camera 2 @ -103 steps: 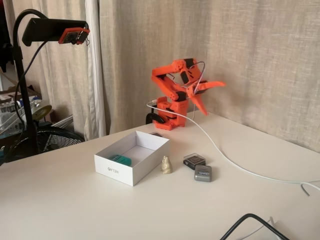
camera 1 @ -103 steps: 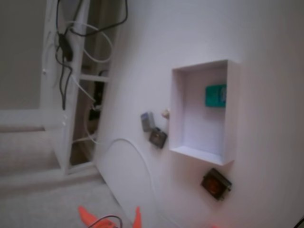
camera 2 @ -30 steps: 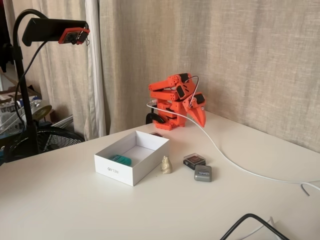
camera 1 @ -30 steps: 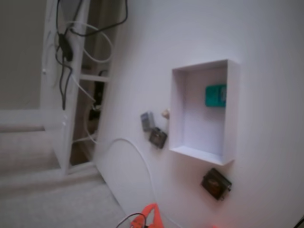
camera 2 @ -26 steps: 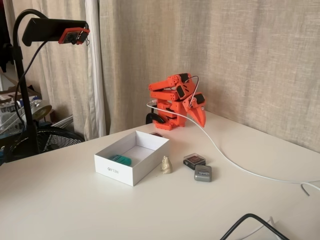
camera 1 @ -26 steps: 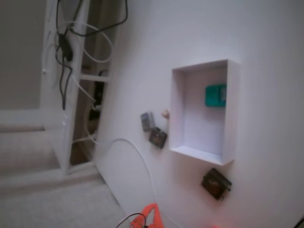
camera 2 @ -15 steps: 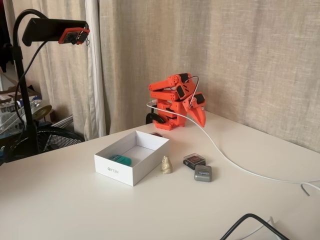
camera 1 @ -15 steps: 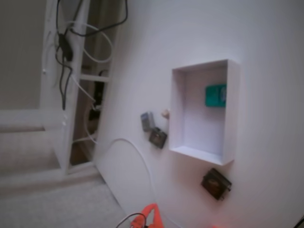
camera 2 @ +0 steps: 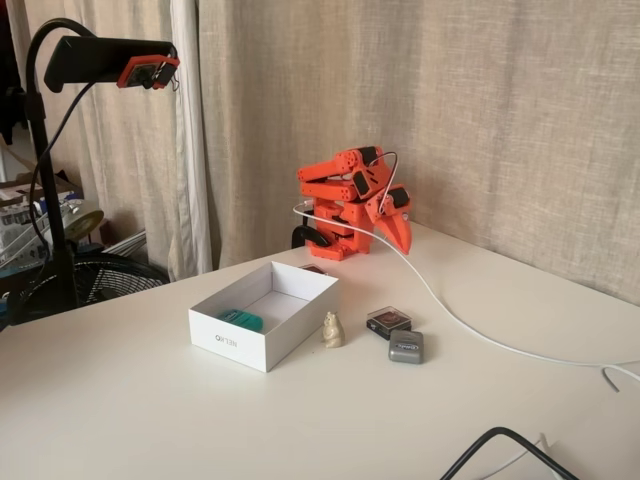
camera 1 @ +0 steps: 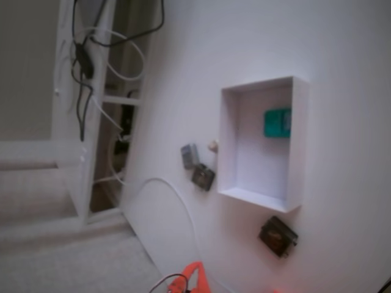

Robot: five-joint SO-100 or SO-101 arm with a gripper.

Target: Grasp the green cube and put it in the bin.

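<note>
Already settled, judging by the layout: green cube (camera 2: 241, 320) lying flat on the floor of the bin (camera 2: 228, 340), close against the near short wall in the fixed view from across the table. Taking the bin as the landmark and working from near to far in that view: near its right side a small pale figurine (camera 2: 332, 329), just past it a grey block (camera 2: 406, 346) and a dark block (camera 2: 388, 320) almost touching each other, a white cable (camera 2: 450, 310) curving past them, and well behind the bin's far end the folded orange arm with its gripper (camera 2: 398, 232). Seen there with fingers drawn together into one downward point, holding nothing. Directly away from the gripper, then, across the whole length of the bin: cube at the end farthest from the arm, bin's long axis running roughly toward the arm's base.

Looked at from above in the other fixed view: cube (camera 1: 277, 122) teal-green, squarish, rounded at the corners, tucked near the right wall of the bin (camera 1: 226, 140), flat rather than tilted. Another dark block (camera 1: 277, 235) outside the bin, just beyond its lower short wall. Probably nothing left to grasp.
</note>
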